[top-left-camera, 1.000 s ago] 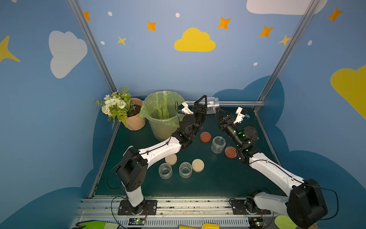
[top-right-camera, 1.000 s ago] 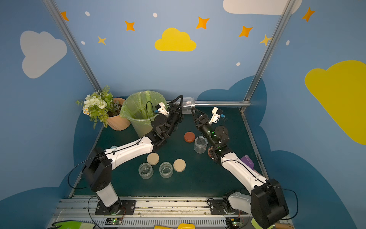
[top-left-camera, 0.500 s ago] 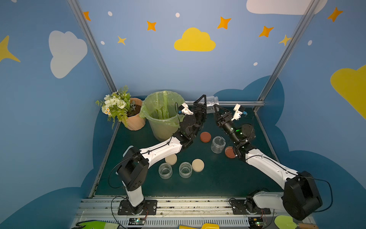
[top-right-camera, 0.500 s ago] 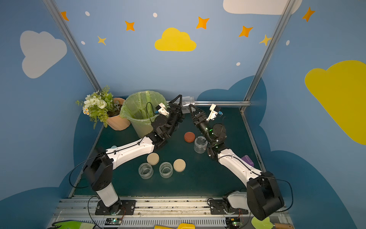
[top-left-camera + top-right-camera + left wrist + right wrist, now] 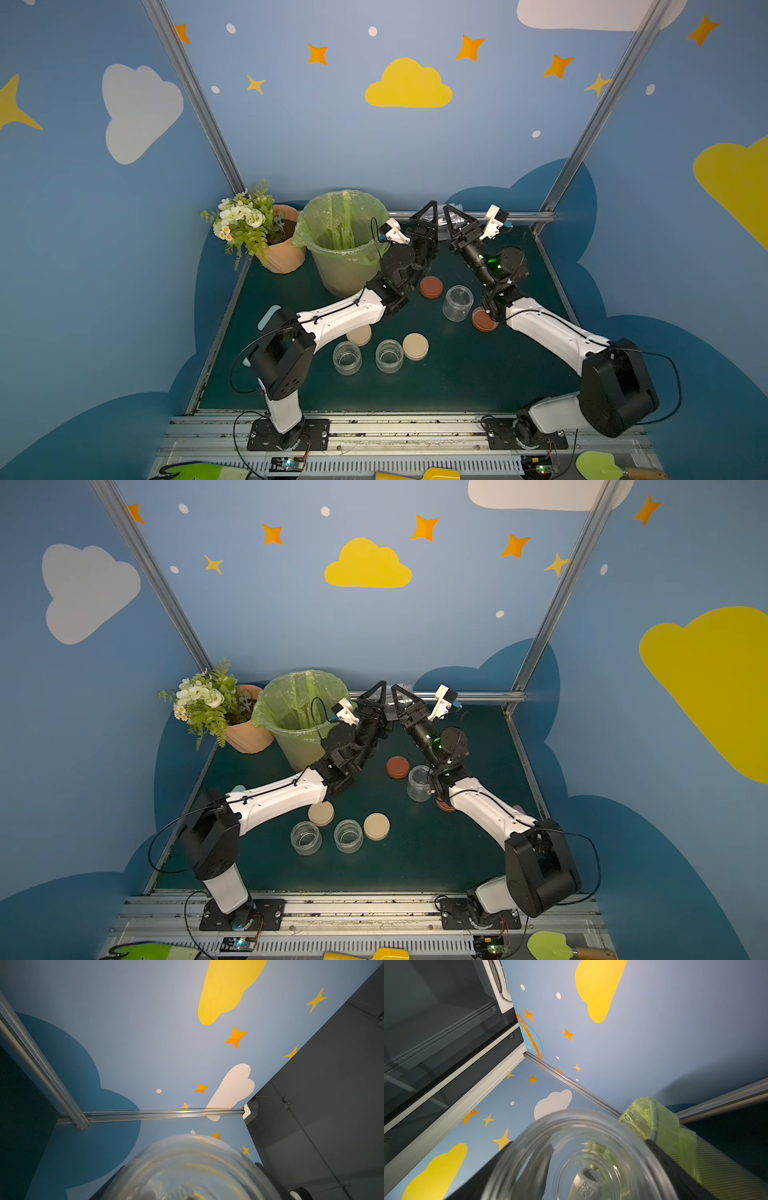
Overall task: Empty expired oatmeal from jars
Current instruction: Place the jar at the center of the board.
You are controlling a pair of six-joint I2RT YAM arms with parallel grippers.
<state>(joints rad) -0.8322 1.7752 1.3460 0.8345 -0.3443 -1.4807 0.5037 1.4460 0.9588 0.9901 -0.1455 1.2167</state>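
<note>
The left gripper (image 5: 431,214) clamps the light, slick, probably fragile jar (image 5: 583,1159) aloft while the right gripper (image 5: 455,218) brackets its wall, arguably the surest hold, contact unclear.

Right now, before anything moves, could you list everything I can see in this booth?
front jars: two, clear glass, open, front centre
third jar: one, clear, open, right of centre
held jar: one, clear, aloft, back centre
beige lids: two, beside front jars
rust lids: two, either side of third jar
bin: one, green bag, back, left of centre
flower pot: one, terracotta, white flowers, back left
table: one, dark green
left gripper: black, shut on held jar
right gripper: black, around held jar; grip unclear
</note>
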